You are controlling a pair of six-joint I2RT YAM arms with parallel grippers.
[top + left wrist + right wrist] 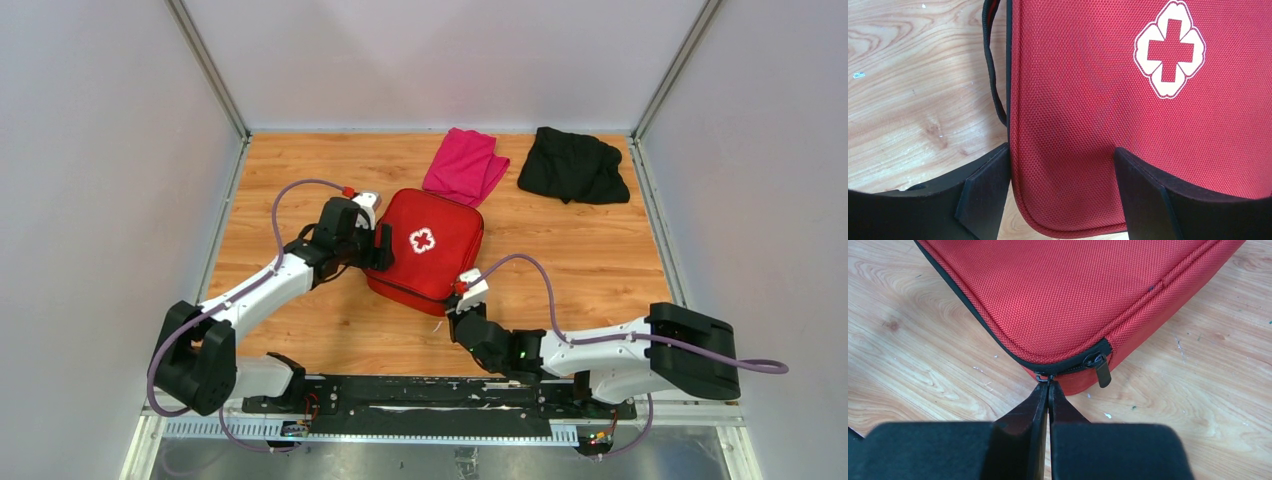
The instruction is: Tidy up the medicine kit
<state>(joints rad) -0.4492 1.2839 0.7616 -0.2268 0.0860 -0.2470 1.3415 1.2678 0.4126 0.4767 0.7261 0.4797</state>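
Observation:
The red medicine kit (425, 245) lies closed and flat mid-table, with the white cross on its lid (1170, 50). My left gripper (383, 247) is open at the kit's left corner. In the left wrist view (1062, 152) one finger (983, 192) stands against the kit's edge and the other finger (1148, 195) is over the lid. My right gripper (462, 300) is at the kit's near corner. In the right wrist view (1049, 384) it is shut on a thin zipper pull (1048, 377). A second zipper pull (1102, 371) hangs free beside it. The kit's black handle strap (993, 75) lies along its side.
A folded pink cloth (465, 165) lies at the back, touching the kit's far corner. A crumpled black cloth (573, 165) lies at the back right. Grey walls enclose the wooden table (300, 200) on three sides.

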